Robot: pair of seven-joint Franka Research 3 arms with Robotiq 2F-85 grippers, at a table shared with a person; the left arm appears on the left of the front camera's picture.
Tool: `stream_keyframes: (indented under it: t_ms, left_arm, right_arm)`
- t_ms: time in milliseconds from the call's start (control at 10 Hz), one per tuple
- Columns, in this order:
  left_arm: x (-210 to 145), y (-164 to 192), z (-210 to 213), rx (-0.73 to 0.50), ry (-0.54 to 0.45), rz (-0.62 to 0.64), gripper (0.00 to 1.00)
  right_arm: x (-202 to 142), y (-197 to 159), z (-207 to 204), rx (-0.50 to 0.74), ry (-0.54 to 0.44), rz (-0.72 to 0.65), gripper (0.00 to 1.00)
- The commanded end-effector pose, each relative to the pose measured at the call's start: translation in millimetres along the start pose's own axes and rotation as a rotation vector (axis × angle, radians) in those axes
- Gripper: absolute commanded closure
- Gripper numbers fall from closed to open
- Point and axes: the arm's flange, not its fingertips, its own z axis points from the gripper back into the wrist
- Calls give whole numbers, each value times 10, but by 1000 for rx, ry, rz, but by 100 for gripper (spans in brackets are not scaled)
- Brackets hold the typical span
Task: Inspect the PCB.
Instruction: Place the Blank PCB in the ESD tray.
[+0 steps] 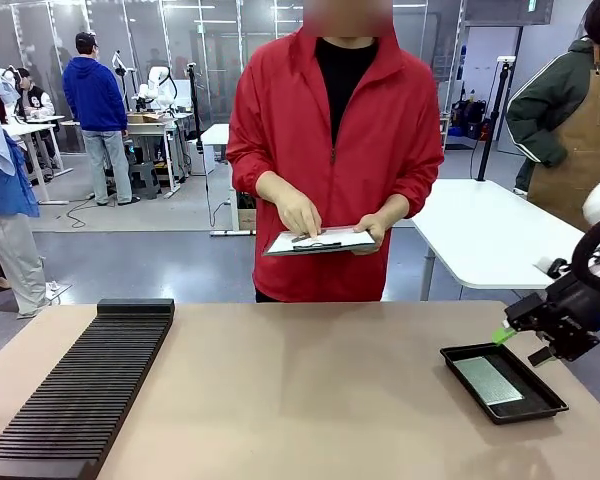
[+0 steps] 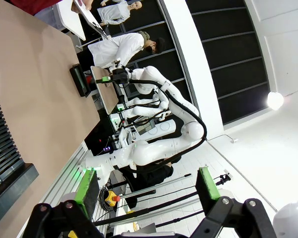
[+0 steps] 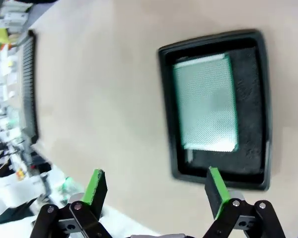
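The PCB [image 1: 487, 380] [image 3: 206, 103] is a green, finely dotted board lying flat inside a shallow black tray [image 1: 550, 400] [image 3: 248, 74] at the table's right. My right gripper [image 1: 525, 345] [image 3: 156, 191] hovers open just above the tray's far right edge, nothing between its green pads. In the right wrist view the board sits ahead of the fingers [image 3: 95, 186], toward the right one. My left gripper [image 2: 146, 186] is open and holds nothing; it looks along the table toward the far tray [image 2: 79, 79] and the right arm [image 2: 154, 84].
A long black slotted rack [image 1: 85, 390] [image 2: 2, 144] [image 3: 30, 84] lies along the table's left. A person in a red jacket stands at the far side with a clipboard [image 1: 318, 241] in both hands. The tan table [image 1: 300, 400] lies bare between rack and tray.
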Motion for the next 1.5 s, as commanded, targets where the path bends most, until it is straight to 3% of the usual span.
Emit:
stream_keyframes:
  t_ms: [0,300,500,800,1100,1200,1400]
  left_arm:
    - [-8,-8,10,4,3,-1,0]
    - [-8,-8,10,4,3,-1,0]
    - [-8,-8,10,4,3,-1,0]
    - [-8,-8,10,4,3,-1,0]
    - [-8,-8,10,4,3,-1,0]
    - [-8,-8,10,4,3,-1,0]
    - [-8,-8,10,4,3,-1,0]
  right_arm:
    - [-213,116,661,158,48,-64,0]
    - [-622,-159,1307,413,79,-128,0]
    - [-925,-451,1573,700,92,-112,0]
    - [-1182,-794,1564,799,36,-107,0]
    - [-1079,-893,1514,851,4,-132,0]
    - [-1256,-858,1503,816,15,-131,0]
    - [-1256,-858,1503,816,15,-131,0]
